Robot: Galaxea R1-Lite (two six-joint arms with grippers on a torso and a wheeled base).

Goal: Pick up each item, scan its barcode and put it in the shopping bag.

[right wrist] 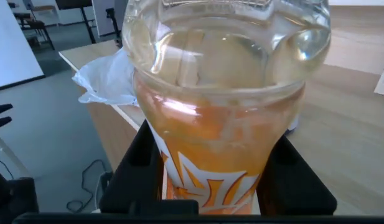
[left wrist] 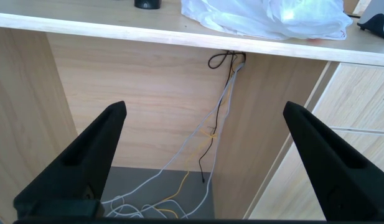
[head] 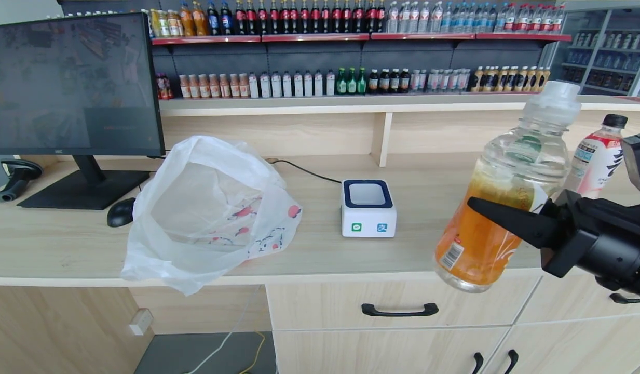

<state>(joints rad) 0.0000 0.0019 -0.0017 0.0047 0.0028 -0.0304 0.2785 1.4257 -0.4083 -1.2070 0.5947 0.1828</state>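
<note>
Two grippers, nearest first. R gripper is clamped on the orange drink bottle, fingers either side of its lower body. The bottle is tilted, cap up and away, base hanging in the air over the counter's front edge at the right. L gripper sits low, below counter level, fingers spread wide w/ nothing btw them, facing the open recess under the counter where loose cables hang down.

Front edge: drawer fronts w/ a black handle below it. The shopping bag droops over that edge left of centre, mouth open upward.

Surface is light wood. A bare strip runs btw the bag and the white scanner box, and more open room lies btw the box and the held bottle. A second bottle, black cap, stands upright at far right behind the R arm.

Left side is crowded: mouse just beside the bag, monitor on its stand, handheld scanner at the far left edge.

Rear: a raised wooden ledge bounds the counter, then shelves of drink bottles and a glass-door cooler at right.
</note>
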